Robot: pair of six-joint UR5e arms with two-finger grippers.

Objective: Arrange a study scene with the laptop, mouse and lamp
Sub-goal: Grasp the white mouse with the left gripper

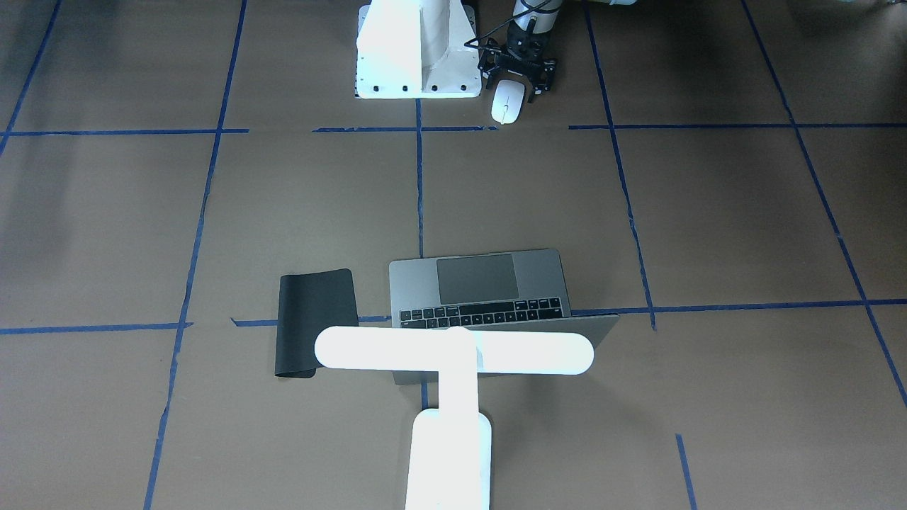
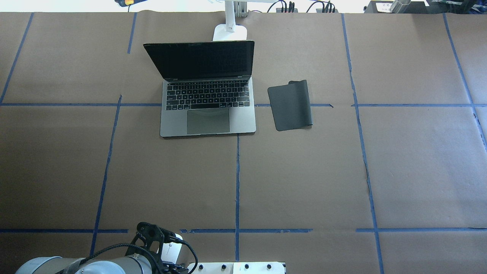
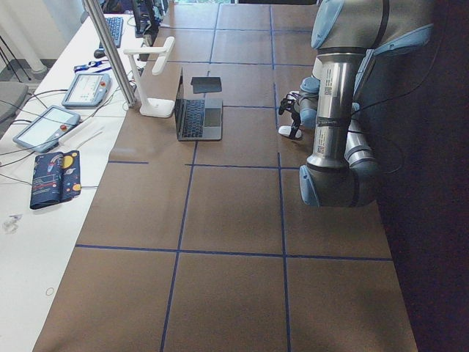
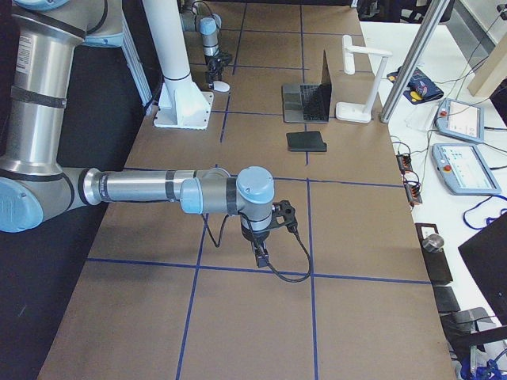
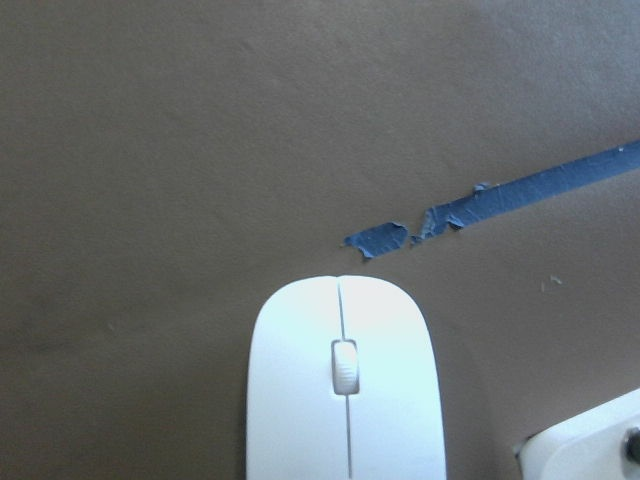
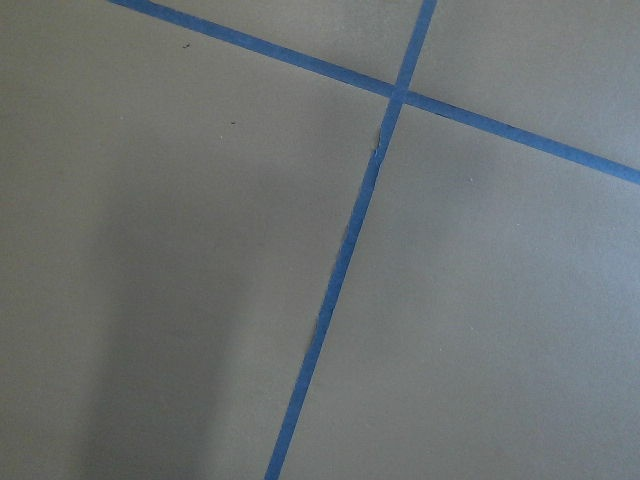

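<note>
Overhead view used for the clock directions

- laptop [image 2: 207, 110]: open on the counter [image 2: 304, 171], far half, slightly toward 9 of centre, screen dark, keyboard facing the robot
- lamp [image 1: 457, 368]: upright at 12 o'clock of the laptop, base just behind the lid; in the front view its bar head overlaps the lid's top edge
- black mat [image 2: 290, 105]: flat at 3 o'clock of the laptop, close beside it but not touching, its right side folded over
- mouse [image 1: 508, 101]: on the counter at the robot's edge, about 6-7 o'clock of the laptop and well apart from it, just beside the white pedestal [image 1: 418, 49]; not on the mat
- left hand [image 1: 517, 79]: pointed down over the mouse's rear end, fingers spread apart either side of it; contact can't be judged. Left wrist view shows the mouse at 6 o'clock of frame, with no fingers in shot
- right hand [image 4: 260, 252]: pointed down, low over a blue tape [image 6: 340, 260] crossing, well apart from all task items; seen only from the side, so can't tell whether its fingers are apart or together
</note>
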